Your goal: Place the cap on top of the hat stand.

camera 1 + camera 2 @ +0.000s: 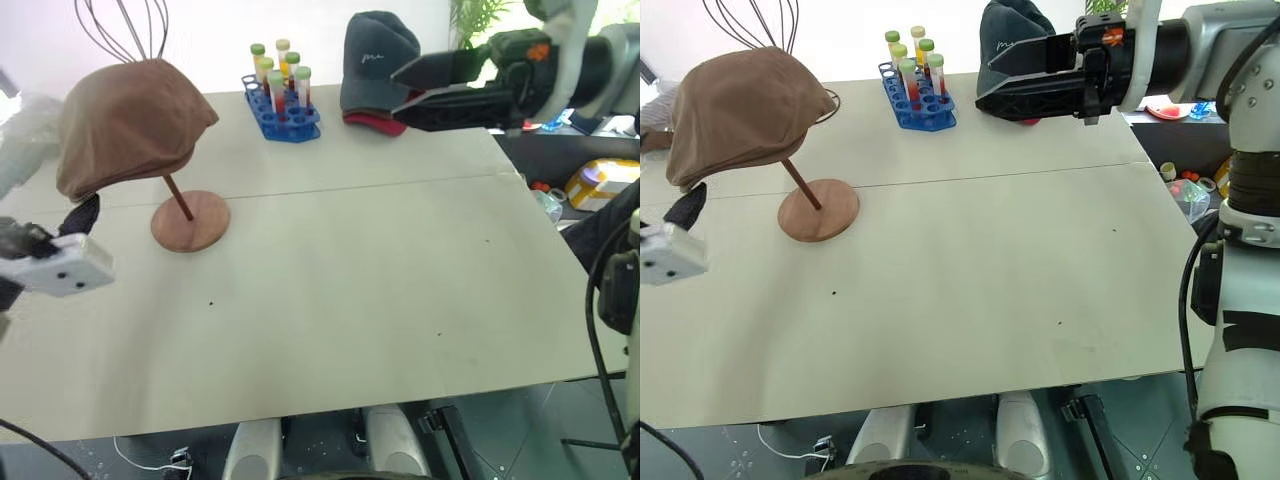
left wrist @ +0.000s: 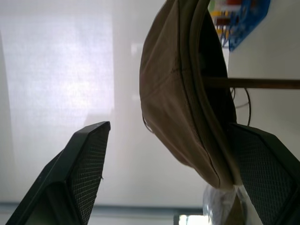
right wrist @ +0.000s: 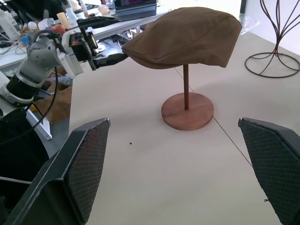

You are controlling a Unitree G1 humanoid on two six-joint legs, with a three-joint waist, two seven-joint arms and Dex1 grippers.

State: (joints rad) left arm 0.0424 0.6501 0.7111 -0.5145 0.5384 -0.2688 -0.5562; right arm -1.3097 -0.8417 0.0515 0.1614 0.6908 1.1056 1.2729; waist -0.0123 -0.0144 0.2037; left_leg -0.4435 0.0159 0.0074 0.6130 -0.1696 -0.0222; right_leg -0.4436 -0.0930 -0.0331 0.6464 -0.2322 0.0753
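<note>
Cap (image 1: 740, 108) sits draped over the top of the hat stand (image 1: 818, 208) — crown up, brim hanging on the side toward the left hand (image 3: 110, 58). The stand's disc top is hidden under the fabric; the slanted rod and round base show below it, base flat on the surface (image 1: 970, 280). Cap looks seated, though slightly lopsided, with more fabric hanging on the brim side.

Left hand: just beside the cap's brim edge, fingers spread apart. In its wrist view the cap hangs between the two fingers with one finger (image 2: 265, 173) very near the brim; whether that finger brushes the fabric cannot be told from here. Nothing is clamped.

Right hand (image 1: 985, 85): well apart from the stand, held high past the blue tube rack (image 1: 917, 100) on the side away from the stand, in front of the dark cap (image 1: 1005, 40) — fingers wide apart, empty.

Step judged: the cap is on the stand but not yet straight; what remains is an adjustment by the left hand, then its retreat. The next move calls for closing that hand on the brim edge to straighten the cap, then letting go and drawing away without hooking the fabric — a snag would tip the cap off, or pull the light stand over. A wire stand (image 1: 750, 25) is behind the hat stand, out of the exit path.
</note>
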